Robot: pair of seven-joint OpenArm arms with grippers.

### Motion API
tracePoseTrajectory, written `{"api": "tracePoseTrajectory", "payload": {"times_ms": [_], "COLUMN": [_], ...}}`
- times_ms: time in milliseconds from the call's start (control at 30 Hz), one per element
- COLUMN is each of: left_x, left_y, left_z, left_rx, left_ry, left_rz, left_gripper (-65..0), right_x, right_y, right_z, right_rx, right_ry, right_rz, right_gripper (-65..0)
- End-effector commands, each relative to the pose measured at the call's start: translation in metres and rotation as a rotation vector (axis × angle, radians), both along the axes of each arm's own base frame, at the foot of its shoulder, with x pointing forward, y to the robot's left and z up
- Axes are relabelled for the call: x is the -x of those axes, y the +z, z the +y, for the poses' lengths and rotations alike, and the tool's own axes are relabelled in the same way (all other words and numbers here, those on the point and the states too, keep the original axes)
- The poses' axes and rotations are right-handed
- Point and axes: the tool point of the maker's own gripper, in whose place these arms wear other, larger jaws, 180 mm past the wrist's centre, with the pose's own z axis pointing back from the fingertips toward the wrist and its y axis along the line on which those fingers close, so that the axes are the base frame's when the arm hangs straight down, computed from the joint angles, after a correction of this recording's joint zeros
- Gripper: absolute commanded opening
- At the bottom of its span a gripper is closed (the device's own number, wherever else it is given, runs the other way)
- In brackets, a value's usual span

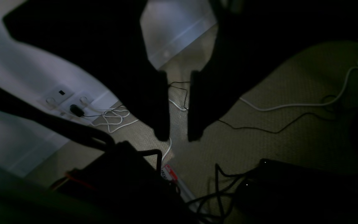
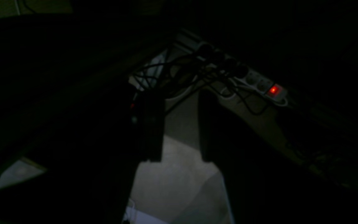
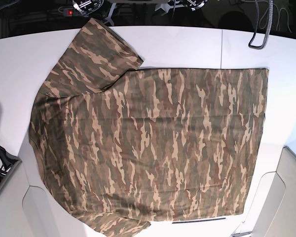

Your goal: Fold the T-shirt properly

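The camouflage T-shirt (image 3: 153, 143) lies spread flat on the white table (image 3: 187, 44), collar end to the left and hem to the right. One sleeve (image 3: 96, 49) points toward the top left; the other runs off the bottom edge. Both grippers show in part at the top edge of the base view. In the left wrist view my left gripper (image 1: 179, 137) hangs over carpeted floor, its two dark fingers (image 1: 162, 105) apart with nothing between them. My right gripper (image 2: 178, 158) is also open and empty in the dim right wrist view. No cloth appears in either wrist view.
White and black cables (image 1: 291, 105) trail across the carpet, near a wall socket (image 1: 70, 104) and a dark box (image 1: 291, 186). A power strip with a red light (image 2: 273, 90) lies below the right gripper. A cable loop (image 3: 261, 29) hangs at the table's top right.
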Motion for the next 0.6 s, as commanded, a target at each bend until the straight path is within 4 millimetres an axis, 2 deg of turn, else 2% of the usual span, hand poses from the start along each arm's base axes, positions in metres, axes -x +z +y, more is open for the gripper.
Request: {"api": "tracePoseTrajectory", "payload": {"times_ms": [0,200,367,567], "left_x": [0.001,0.003,0.010,0.000], "left_y": [0.001,0.000,0.001,0.002], "left_z": [0.000,0.002,0.000,-0.004], "left_rx": [0.007,0.004,0.005,0.011], "left_ry": [-0.020,-0.056,-0.041,0.070], "left_rz": [0.004,0.000,0.015,0.001], "left_gripper": [-51.2,-51.2,-51.2,-51.2], "right_x": [-0.003,-0.003,0.000,0.006], "right_y": [0.001,0.001,-0.001,0.000], "right_z": [0.001,-0.001,-0.021,-0.040], "right_rx": [-0.014,-0.010,0.020,0.041], "right_ry": [-0.002,-0.002,0.001,0.007], "right_rz": [-0.011,-0.010,-0.006,-0.002], "right_gripper": [-45.9,-45.9,-45.9,-45.9]}}
